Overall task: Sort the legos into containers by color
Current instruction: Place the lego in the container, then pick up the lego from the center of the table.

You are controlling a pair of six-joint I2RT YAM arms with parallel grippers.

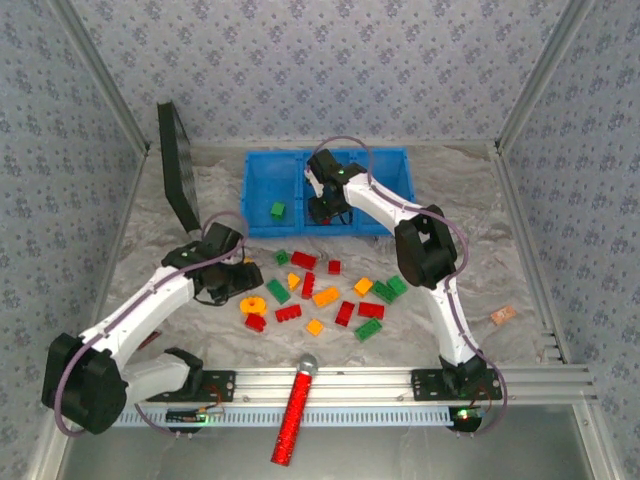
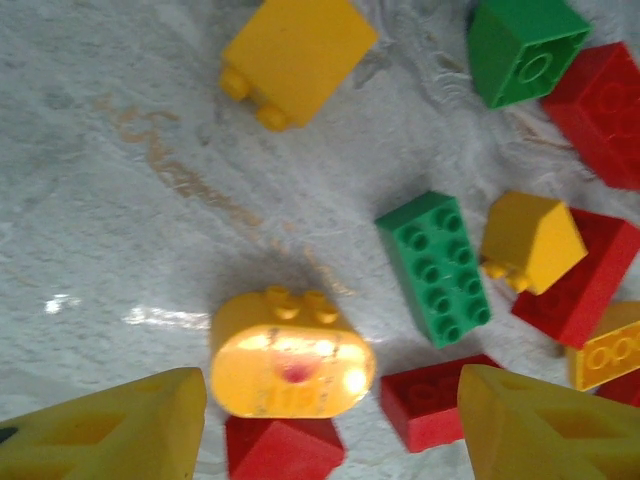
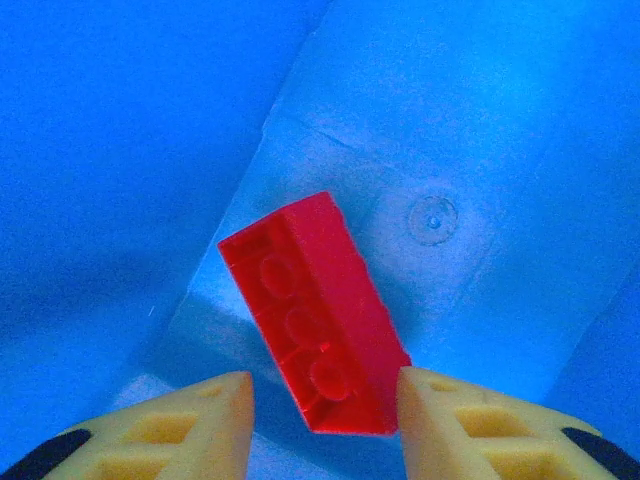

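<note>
The blue tray (image 1: 390, 165) sits at the far side of the table (image 1: 480, 270), its three compartments side by side. A single green brick (image 1: 277, 210) lies in the left compartment.

The right jaws hang over the middle compartment in the top view. In the right wrist view they stand partly apart, with a red brick (image 3: 315, 315) between the two yellow fingers (image 3: 190, 420). The brick is turned underside up and lies slantwise against the blue floor. There is a clear gap between it and the left finger, while its lower corner meets or nearly meets the other one, so it is not clamped. Whether it rests fully on the floor I cannot tell.

The remaining bricks (image 1: 325, 295) are scattered on the table between the two arms, on the near side of the tray: red, green and yellow-orange mixed together. A yellow ring piece (image 1: 253, 305) lies at the left edge of the heap, touching a red brick.

The left jaws hover low over that left edge. They are wide and hold nothing. In the left wrist view a rounded yellow piece (image 2: 290, 360) lies between the fingertips (image 2: 100, 430), with red bricks just beside it and a long green brick (image 2: 435, 265) further off.

A red glittery stick (image 1: 293, 420) lies across the rail at the near edge, and a black panel (image 1: 178, 165) leans at the far left.
</note>
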